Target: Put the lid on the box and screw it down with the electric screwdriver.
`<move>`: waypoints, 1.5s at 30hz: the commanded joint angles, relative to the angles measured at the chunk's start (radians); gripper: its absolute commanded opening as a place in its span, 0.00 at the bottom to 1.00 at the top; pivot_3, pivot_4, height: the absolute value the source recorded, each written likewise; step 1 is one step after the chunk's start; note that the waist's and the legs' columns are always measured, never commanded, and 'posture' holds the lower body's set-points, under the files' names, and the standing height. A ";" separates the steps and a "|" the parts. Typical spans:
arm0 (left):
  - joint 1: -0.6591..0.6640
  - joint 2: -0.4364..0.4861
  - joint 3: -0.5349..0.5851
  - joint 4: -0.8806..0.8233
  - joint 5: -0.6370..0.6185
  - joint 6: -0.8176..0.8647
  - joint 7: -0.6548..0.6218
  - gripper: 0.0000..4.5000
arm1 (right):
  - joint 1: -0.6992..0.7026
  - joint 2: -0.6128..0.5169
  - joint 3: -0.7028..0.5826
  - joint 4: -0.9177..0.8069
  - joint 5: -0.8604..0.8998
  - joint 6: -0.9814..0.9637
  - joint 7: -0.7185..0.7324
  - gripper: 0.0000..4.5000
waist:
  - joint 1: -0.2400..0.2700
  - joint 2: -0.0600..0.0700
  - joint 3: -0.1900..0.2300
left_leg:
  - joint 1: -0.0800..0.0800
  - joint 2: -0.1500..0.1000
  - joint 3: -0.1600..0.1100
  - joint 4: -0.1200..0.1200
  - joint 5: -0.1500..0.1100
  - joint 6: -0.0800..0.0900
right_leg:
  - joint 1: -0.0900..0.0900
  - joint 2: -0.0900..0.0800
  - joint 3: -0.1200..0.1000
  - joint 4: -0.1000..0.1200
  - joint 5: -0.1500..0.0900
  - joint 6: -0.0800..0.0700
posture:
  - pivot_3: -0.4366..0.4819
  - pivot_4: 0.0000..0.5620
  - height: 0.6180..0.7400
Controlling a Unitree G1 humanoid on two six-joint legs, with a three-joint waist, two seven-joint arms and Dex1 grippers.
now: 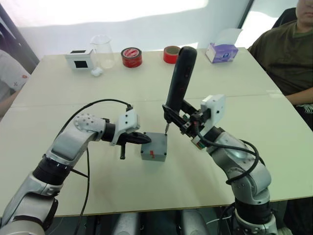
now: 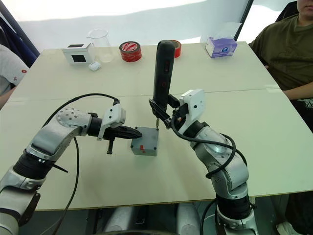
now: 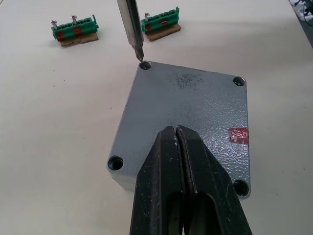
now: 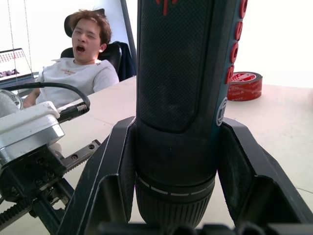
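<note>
The grey box stands mid-table with the lid lying flat on top of it, corner holes showing. My left gripper is shut, empty, and its fingertips reach over the lid from the box's left side. The black electric screwdriver is held upright, with my right gripper shut on its lower body. Its thin metal bit points down with the tip right at one corner hole of the lid.
Along the far edge stand a white box with a black screen, a glass beaker, two red tape rolls and a tissue box. Two green terminal blocks lie beyond the box. People sit at the table's right and left.
</note>
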 commanded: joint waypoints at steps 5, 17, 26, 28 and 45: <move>0.033 0.003 -0.025 -0.014 0.030 0.024 0.005 0.00 | 0.037 -0.006 0.012 -0.009 -0.041 -0.098 0.018 0.39 | 0.000 0.000 0.000 | 0.001 0.000 0.000 0.000 0.000 0.000 | 0.001 0.000 0.000 0.000 0.000 0.000 | 0.48 0.27 1.00; 0.034 0.005 -0.024 -0.023 0.037 0.035 -0.002 0.00 | 0.055 0.013 0.090 0.035 -0.086 -0.145 0.030 0.39 | 0.000 0.000 -0.001 | 0.014 0.001 0.000 -0.001 -0.001 0.002 | 0.014 0.001 0.000 -0.002 0.000 0.000 | 0.48 0.27 1.00; 0.048 0.008 -0.024 -0.016 0.050 0.024 -0.009 0.00 | 0.144 -0.042 0.127 0.103 -0.158 -0.164 0.060 0.39 | 0.000 -0.004 -0.008 | 0.018 0.001 0.000 -0.001 -0.002 0.003 | 0.018 0.001 0.000 -0.002 -0.001 -0.001 | 0.48 0.27 1.00; 0.054 0.007 -0.030 -0.022 0.055 0.026 -0.007 0.00 | 0.153 -0.052 0.132 0.107 -0.163 -0.155 0.060 0.39 | 0.000 -0.006 -0.013 | 0.019 0.001 0.000 -0.001 -0.002 0.003 | 0.019 0.001 0.000 -0.002 -0.001 -0.001 | 0.48 0.27 1.00; 0.058 0.004 -0.039 -0.021 0.074 0.035 -0.010 0.00 | 0.115 -0.061 0.183 0.166 -0.197 -0.043 0.047 0.39 | 0.002 -0.009 -0.029 | 0.035 0.001 -0.001 -0.004 -0.005 0.007 | 0.034 0.000 0.000 -0.005 -0.006 -0.004 | 0.48 0.27 1.00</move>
